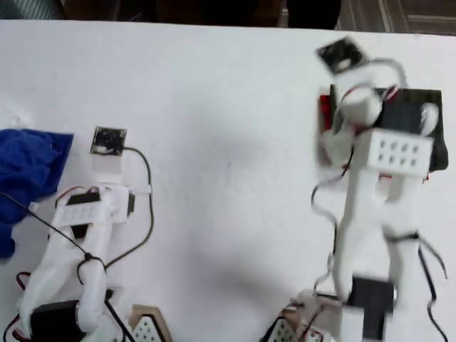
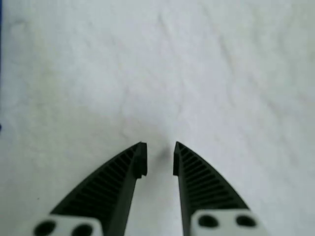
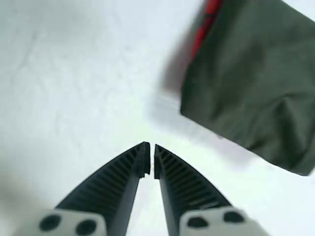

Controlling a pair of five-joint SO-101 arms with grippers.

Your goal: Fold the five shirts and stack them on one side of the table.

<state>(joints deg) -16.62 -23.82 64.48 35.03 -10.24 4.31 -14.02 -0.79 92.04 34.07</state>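
White table (image 1: 214, 142), cloth-like surface with faint creases. At its left edge lies a blue shirt (image 1: 28, 171), crumpled and unfolded, of soft fuzzy-looking fabric, part of it running out of the high view. The left arm (image 1: 82, 228) stands just beside it; a black cable (image 1: 146, 206) loops from that arm across the table. At the far right sits a dark folded shirt (image 1: 399, 114) with square corners and flat edges, and a red layer (image 1: 325, 110) shows beneath it along its inner side. The right arm (image 1: 370, 185) reaches over this stack and hides much of it from above. The left gripper (image 2: 160, 157) is over bare table (image 2: 197, 73), its ribbed black jaws slightly parted with a clear gap, holding nothing. The right gripper (image 3: 149, 160) is all but closed, only a thin slit between the jaws, also empty, its tips near the corner of the dark folded shirt (image 3: 246, 83) but apart from it; the red layer (image 3: 209, 19) shows at that shirt's edge. The wide middle of the table between the two arms carries nothing.
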